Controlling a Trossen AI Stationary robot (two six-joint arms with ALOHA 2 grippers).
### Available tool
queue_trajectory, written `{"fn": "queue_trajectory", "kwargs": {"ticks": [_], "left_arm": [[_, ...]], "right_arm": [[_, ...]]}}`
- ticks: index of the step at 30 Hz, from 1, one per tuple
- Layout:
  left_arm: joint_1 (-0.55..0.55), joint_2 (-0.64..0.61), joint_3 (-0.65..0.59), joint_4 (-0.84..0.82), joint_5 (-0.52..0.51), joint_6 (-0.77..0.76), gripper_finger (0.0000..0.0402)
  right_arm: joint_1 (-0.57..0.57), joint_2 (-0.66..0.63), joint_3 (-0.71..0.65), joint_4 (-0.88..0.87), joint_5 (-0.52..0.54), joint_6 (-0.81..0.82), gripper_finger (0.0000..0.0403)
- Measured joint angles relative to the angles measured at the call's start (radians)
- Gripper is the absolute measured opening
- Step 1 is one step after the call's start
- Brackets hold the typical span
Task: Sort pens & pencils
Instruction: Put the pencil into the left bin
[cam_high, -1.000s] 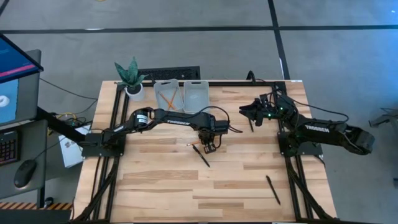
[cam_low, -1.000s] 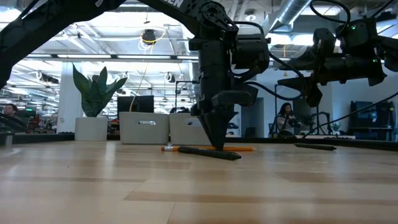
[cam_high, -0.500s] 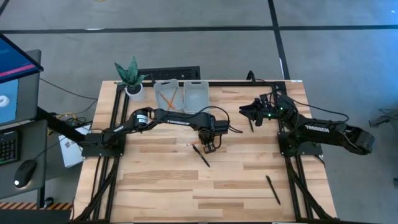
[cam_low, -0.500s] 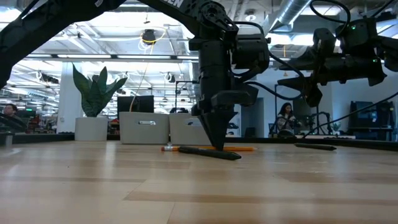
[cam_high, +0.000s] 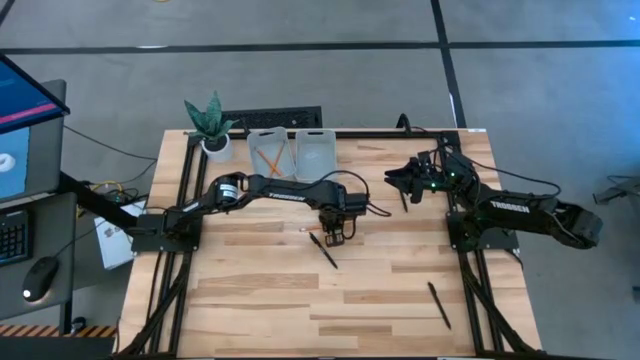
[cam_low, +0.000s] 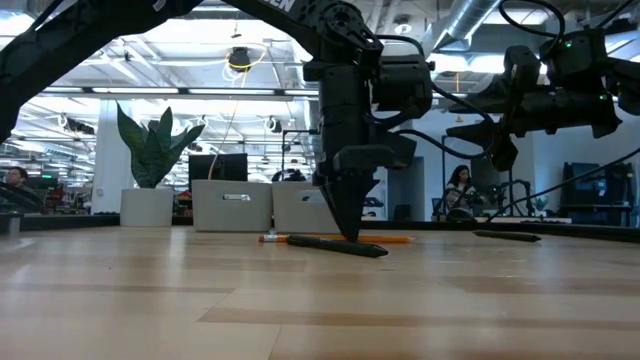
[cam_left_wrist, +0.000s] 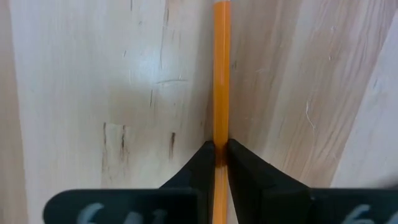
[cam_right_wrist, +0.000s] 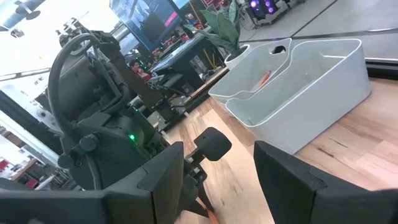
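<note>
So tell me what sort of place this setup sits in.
Probably a large open robotics lab or office: exposed ceiling ducts and strip lighting, a person at desks behind the table, and a monitor with keyboard beside the wooden workbench.

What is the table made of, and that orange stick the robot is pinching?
The table looks like pale wood, smooth, with grain lines and plank seams. The pencil held in the left gripper seems to be wood painted glossy orange, though only its paint shows.
</note>
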Motion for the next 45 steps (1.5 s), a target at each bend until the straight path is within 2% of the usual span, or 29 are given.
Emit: {"fn": "queue_trajectory", "kwargs": {"ticks": [14,21,23,26,30,36,39,45], "left_arm": [[0.025,-0.01,0.209,-0.306,-0.006,0.212,0.0022],[0.047,-0.012,0.332,-0.51,-0.064,0.409,0.0022],[0.061,-0.013,0.351,-0.52,-0.066,0.469,0.0022],[0.096,-0.037,0.352,-0.519,0.002,0.491,0.0022],[0.153,-0.075,0.361,-0.518,0.016,0.541,0.0022],[0.248,-0.141,0.359,-0.519,0.111,0.539,0.0022],[0.286,-0.194,0.324,-0.519,0.14,0.55,0.0022],[0.345,-0.342,0.186,-0.495,0.133,0.6,0.0022]], "right_arm": [[0.0,0.0,0.0,0.0,0.002,-0.017,0.0217],[0.0,0.0,0.0,0.0,0.052,-0.025,0.0217],[0.0,0.0,0.0,0.001,0.067,-0.035,0.0217],[0.0,0.0,0.0,0.0,0.091,-0.051,0.0217],[0.0,0.0,0.0,0.001,0.121,-0.052,0.0217],[0.0,0.0,0.0,0.001,0.153,-0.052,0.0217],[-0.001,0.0,0.0,0.001,0.171,-0.052,0.0217],[0.0,0.0,0.0,0.002,0.223,-0.052,0.0217]]}}
